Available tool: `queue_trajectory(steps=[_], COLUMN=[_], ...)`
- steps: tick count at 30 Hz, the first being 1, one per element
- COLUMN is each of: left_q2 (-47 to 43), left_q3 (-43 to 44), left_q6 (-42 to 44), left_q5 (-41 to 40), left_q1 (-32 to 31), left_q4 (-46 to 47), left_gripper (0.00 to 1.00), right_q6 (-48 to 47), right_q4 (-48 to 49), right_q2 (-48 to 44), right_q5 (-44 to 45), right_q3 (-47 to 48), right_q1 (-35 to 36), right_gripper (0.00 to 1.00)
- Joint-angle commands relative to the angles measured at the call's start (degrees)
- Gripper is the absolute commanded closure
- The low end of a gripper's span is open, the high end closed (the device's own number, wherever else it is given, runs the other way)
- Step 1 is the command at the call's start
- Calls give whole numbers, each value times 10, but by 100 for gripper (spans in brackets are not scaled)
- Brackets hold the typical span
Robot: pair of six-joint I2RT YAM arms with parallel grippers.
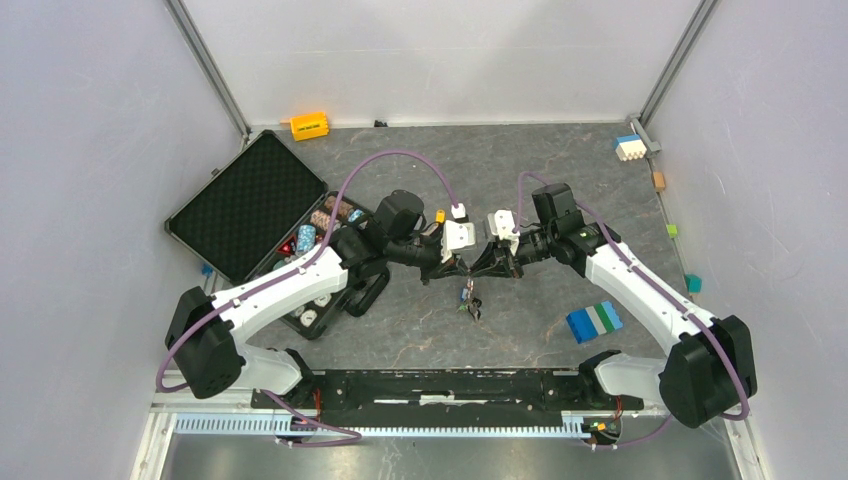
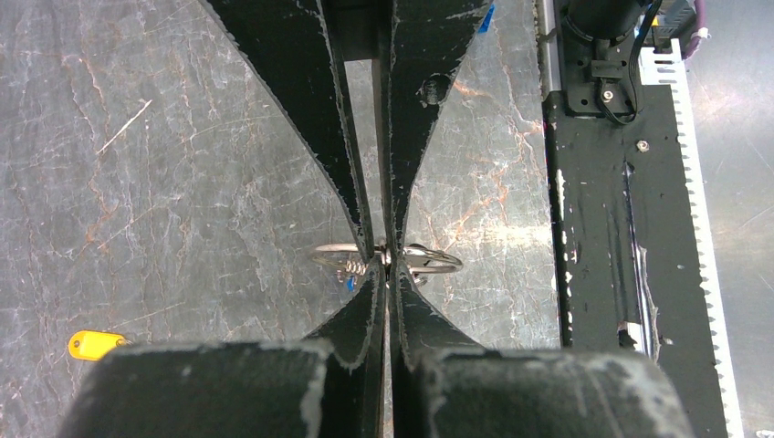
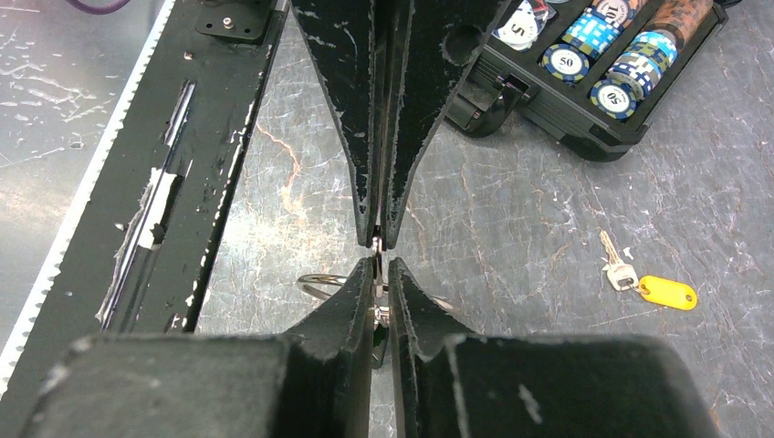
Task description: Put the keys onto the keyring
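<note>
Far out to the left of the left claw [image 1: 458, 264], an open chip case [image 1: 250, 215] lies on the grey table [image 1: 560, 190], with rows of chips in its near half. The left claw is clenched, its jaws pressed on the wire of the keyring [image 2: 429, 260], which sticks out on either side of its tips in the left wrist view. A yellow-tagged key [image 3: 666, 293] lies flat on the table just beyond this claw, apart from it and off the ring. Meeting it tip to tip, the right claw [image 1: 483, 264] is clenched too, with a sliver of the same ring pinched between its fingers [image 3: 351, 318]. Directly under the meeting tips is a small bunch of keys [image 1: 470, 300]; whether it hangs or rests on the table cannot be told. Well to the right of the right claw, nearer the bases, lies a blue, green and white brick stack [image 1: 594, 322].
</note>
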Motion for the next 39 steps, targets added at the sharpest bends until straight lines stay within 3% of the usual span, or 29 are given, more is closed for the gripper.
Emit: queue_trajectory(steps=[1,11,30,39], left_q2=[-5,-3,-4,-10], left_q3=[10,8,8,6], left_q6=[-8,-8,-9,-7], left_q5=[20,19,19,18], left_q1=[-2,-2,-2,-2], left_q4=[23,25,25,25], left_gripper=[98,98,98,98], right_q6=[-1,1,-6,-18], right_q4=[11,11,6,-1], right_q2=[-1,-3,-7,-2], right_q5=[-13,-19,-27,-10], right_q3=[22,22,22,23], right_q1=[4,3,4,4], right_gripper=[86,90,87,100])
